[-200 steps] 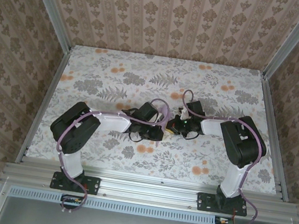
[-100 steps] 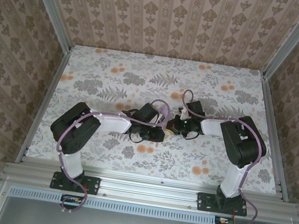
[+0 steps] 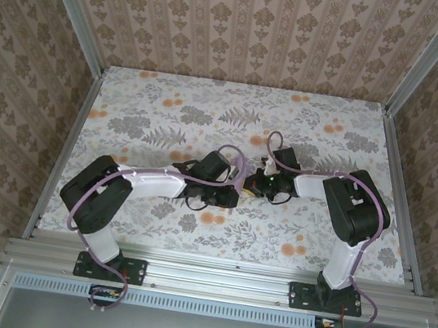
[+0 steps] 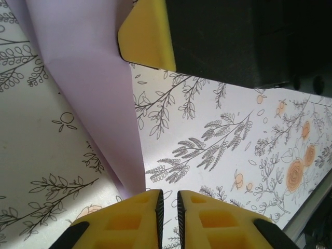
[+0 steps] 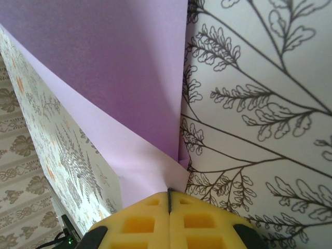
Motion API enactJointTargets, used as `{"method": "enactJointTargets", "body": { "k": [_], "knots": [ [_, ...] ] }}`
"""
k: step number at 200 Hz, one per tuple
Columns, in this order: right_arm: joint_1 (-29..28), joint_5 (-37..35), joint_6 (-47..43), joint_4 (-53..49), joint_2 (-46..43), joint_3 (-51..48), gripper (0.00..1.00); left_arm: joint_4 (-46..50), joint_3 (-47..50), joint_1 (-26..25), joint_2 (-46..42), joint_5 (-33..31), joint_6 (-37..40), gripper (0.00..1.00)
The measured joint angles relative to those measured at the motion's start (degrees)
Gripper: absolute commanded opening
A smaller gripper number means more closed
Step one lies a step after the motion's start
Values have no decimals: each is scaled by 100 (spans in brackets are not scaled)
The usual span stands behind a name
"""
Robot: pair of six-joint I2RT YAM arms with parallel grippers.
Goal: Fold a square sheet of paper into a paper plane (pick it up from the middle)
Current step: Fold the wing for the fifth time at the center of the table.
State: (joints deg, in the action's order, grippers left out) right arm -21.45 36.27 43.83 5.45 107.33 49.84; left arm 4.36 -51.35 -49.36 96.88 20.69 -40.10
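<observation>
Lilac paper [image 5: 129, 78] clamped in right pincer [image 5: 169, 196]

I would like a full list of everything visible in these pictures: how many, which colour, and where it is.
sheet of paper: one, pale lilac, creased, at the middle of the table between the two grippers
tabletop: one, white with grey and orange flowers, under the arms
walls: three, beige patterned, around the table
frame rails: several, silver metal, along the table edges and corners
left arm: one, black and white, reaching from the near edge to the middle
right arm: one, black and white, reaching from the near edge to the middle
left gripper: one, yellow pads, jaws a narrow gap apart, paper's corner beside one pad
right gripper: one, yellow pads, shut on the paper
</observation>
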Motion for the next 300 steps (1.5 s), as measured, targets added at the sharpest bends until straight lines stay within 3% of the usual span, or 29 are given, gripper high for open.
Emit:
{"method": "enactJointTargets", "body": {
  "k": [214, 300],
  "knots": [
    [-4, -9, -20, -76, 0, 37, 1, -258, -2, 28, 503, 136, 0, 18],
    [-26, -199, -20, -227, -138, 37, 10, -323, -4, 33, 573, 195, 87, 16]
  ]
}}
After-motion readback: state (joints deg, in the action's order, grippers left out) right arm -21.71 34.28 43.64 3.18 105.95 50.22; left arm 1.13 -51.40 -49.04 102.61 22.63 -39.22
